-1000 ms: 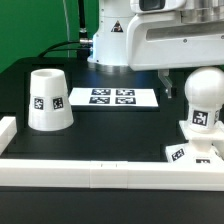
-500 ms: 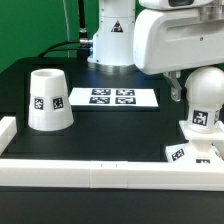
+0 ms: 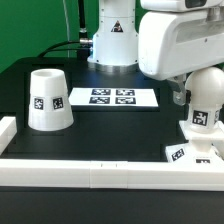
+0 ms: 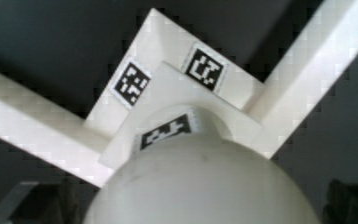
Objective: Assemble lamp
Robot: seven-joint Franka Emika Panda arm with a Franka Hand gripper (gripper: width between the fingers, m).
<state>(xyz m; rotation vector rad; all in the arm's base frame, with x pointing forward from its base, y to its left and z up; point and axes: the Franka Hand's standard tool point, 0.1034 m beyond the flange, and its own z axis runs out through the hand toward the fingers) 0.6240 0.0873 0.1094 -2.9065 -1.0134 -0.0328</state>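
The bulb post (image 3: 208,100) stands upright on the flat square base (image 3: 195,152) at the exterior view's right, by the white rail. My gripper (image 3: 198,88) is around the post's round top, one finger (image 3: 181,95) showing beside it. In the wrist view the round top (image 4: 194,185) fills the space between my gripper's (image 4: 194,205) dark fingers (image 4: 19,203), with a gap on each side, so the gripper is open. The base (image 4: 167,55) lies beyond it with its tags up. The tapered shade (image 3: 47,98) stands alone at the exterior view's left.
The marker board (image 3: 112,98) lies flat mid-table behind. The long white rail (image 3: 100,172) runs along the front edge and turns up at the left end (image 3: 8,130); the base is behind its right end. The arm's pedestal (image 3: 112,40) is at the back.
The gripper body has turned in place over the bulb post. The post, base and shade stay about where they were.
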